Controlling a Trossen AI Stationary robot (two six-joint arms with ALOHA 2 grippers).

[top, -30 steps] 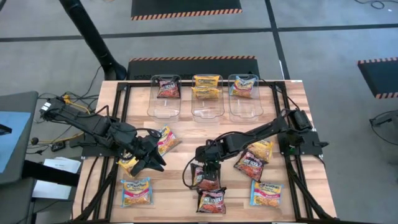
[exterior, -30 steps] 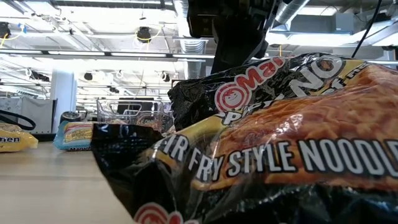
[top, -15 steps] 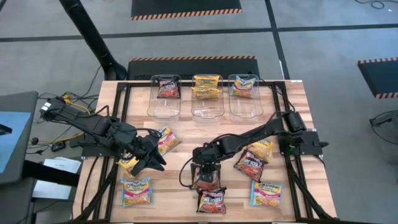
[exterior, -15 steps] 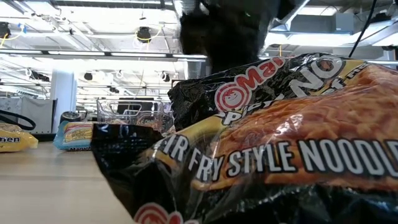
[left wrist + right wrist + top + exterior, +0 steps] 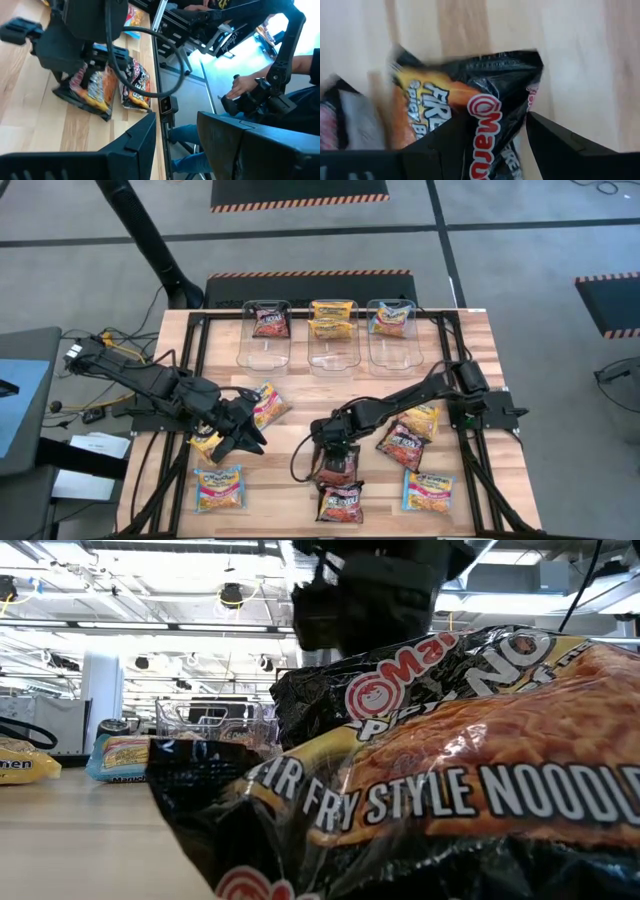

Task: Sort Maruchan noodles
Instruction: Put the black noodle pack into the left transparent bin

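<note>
A dark packet (image 5: 340,503) is lying at the table's (image 5: 470,350) near edge. Just beyond it the right gripper (image 5: 335,455) is pointing down over another dark packet (image 5: 485,120), fingers spread open around its end. The left gripper (image 5: 245,438) is reaching high toward the table's middle from the left edge, partly open, holding nothing. Three clear tubs (image 5: 264,348) with packets inside are lining the far edge.
</note>
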